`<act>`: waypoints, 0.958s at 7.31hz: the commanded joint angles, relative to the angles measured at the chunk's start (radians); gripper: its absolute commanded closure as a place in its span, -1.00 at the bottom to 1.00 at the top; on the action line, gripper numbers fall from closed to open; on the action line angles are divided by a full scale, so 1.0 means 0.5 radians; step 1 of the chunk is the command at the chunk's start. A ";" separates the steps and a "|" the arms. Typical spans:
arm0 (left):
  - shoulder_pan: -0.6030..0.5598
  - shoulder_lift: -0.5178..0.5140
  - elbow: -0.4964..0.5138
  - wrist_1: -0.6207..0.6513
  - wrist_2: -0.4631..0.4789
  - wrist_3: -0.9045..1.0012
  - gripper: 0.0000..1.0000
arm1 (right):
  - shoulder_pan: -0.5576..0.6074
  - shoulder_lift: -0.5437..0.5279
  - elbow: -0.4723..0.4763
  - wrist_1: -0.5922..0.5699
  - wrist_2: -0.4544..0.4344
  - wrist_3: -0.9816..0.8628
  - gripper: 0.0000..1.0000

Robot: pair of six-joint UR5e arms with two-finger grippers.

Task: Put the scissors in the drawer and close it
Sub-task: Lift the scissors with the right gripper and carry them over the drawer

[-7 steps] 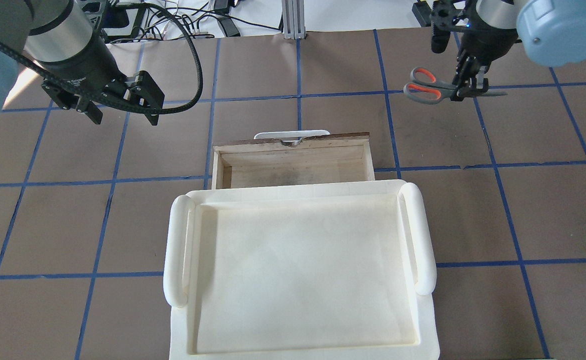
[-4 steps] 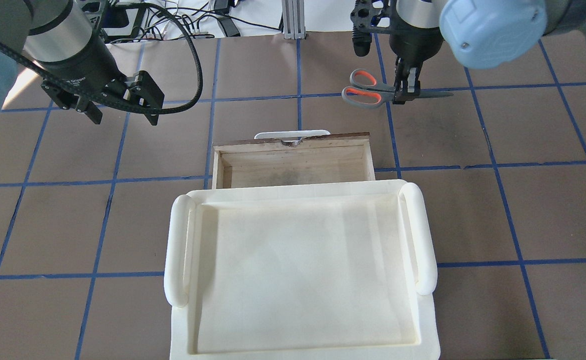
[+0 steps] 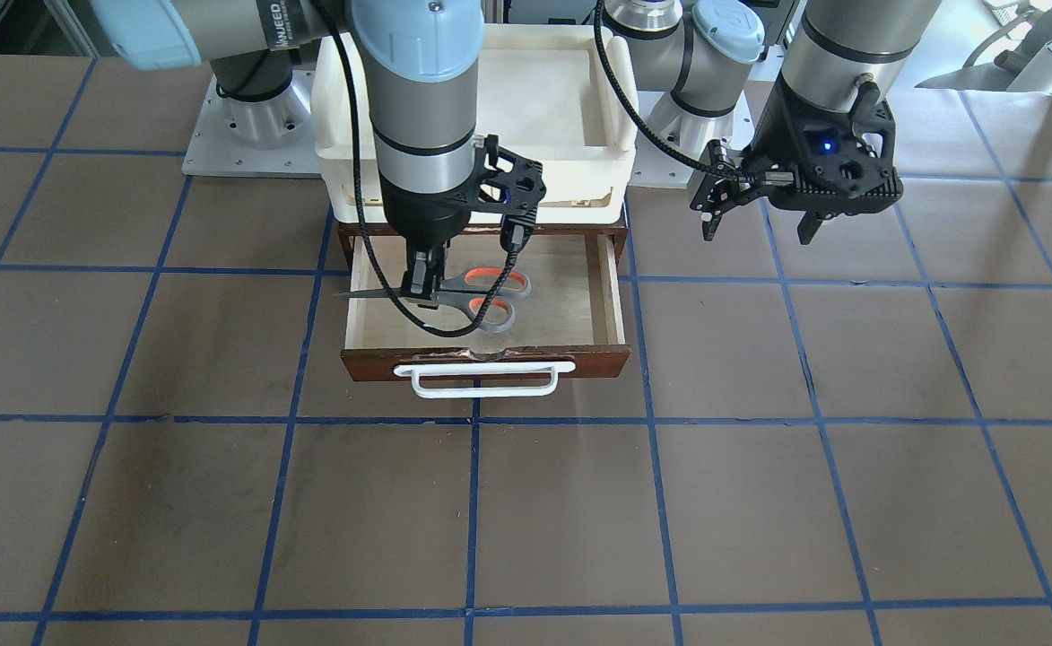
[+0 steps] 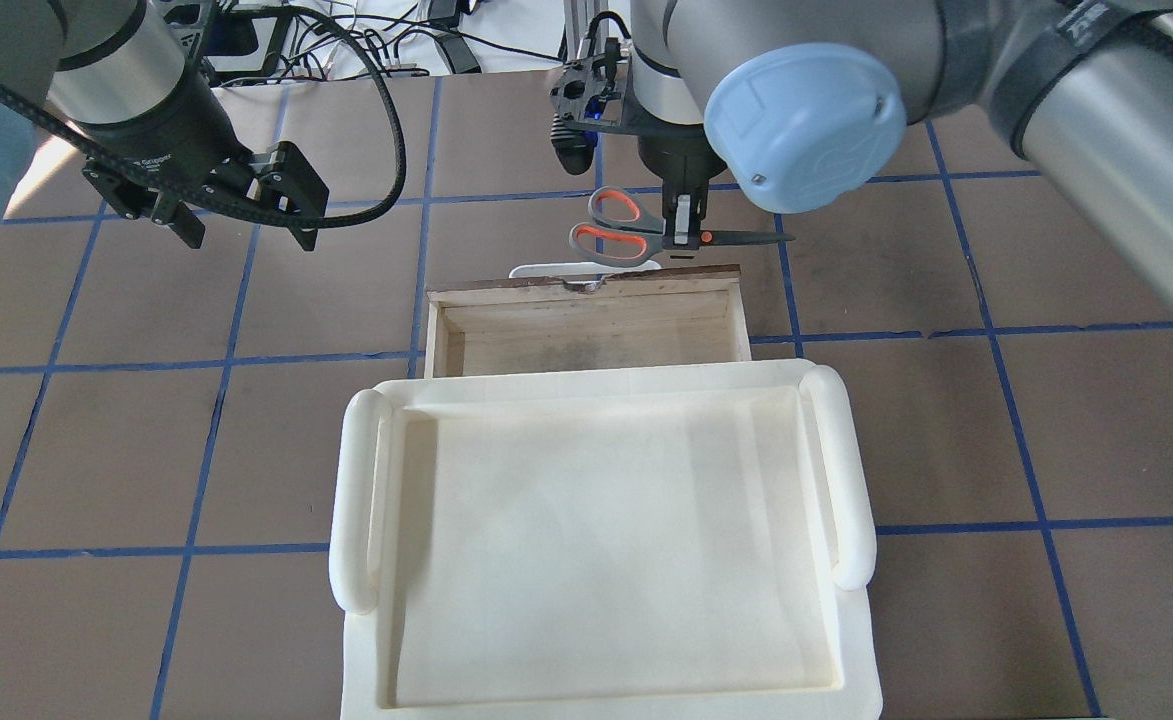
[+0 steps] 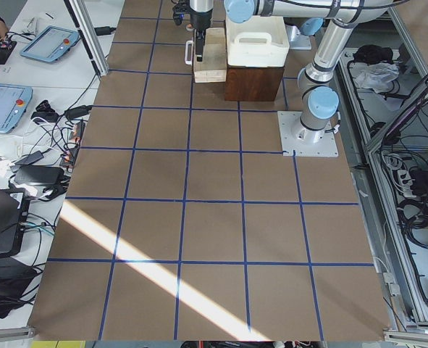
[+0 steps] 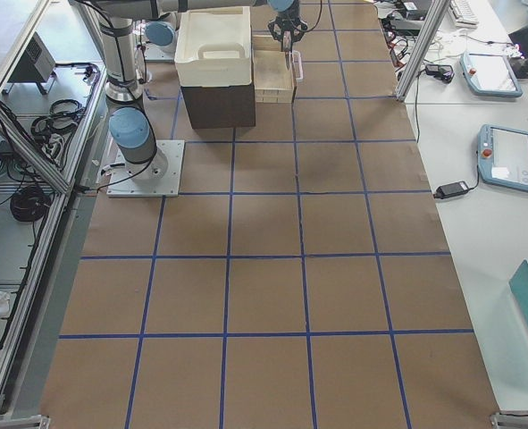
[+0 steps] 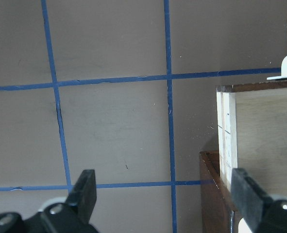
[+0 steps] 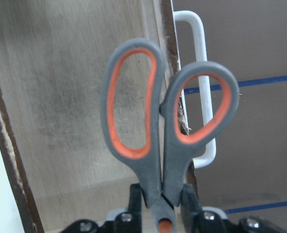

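Holding one scissors (image 4: 646, 233) over one open drawer (image 4: 586, 345), right pincer (image 4: 683, 240) clamped, left pincer (image 4: 249, 236) spread.

Right pincer (image 4: 681, 238) clamped, pointing down; left pincer (image 4: 249, 240) hangs apart, jaws spread

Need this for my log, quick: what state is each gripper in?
Left gripper: open, empty.
Right gripper: shut on the small grey-and-orange-handled metal scissors.

From my end I saw a big cream-white plastic tray with rounded side handles (image 4: 356, 500) over the brown paper-covered table taped into a blue grid (image 4: 946, 420). A blue-and-grey tablet-style pendant (image 5: 3, 107) lay on the white side bench, another pendant (image 5: 51, 43) further along, with a tangle of black cables (image 5: 36, 174) nearby.
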 commanded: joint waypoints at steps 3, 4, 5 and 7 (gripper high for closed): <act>0.000 0.000 0.000 0.000 0.000 -0.001 -1.00 | 0.115 0.077 0.226 -0.269 0.008 0.050 1.00; 0.000 0.000 0.000 0.000 0.000 -0.001 -1.00 | 0.118 0.077 0.248 -0.276 0.011 0.065 1.00; 0.000 0.000 0.000 0.000 0.000 0.002 -1.00 | 0.118 0.077 0.251 -0.279 0.017 0.084 1.00; 0.003 0.000 0.000 0.000 0.000 -0.001 -1.00 | 0.164 0.122 0.251 -0.310 0.094 0.172 1.00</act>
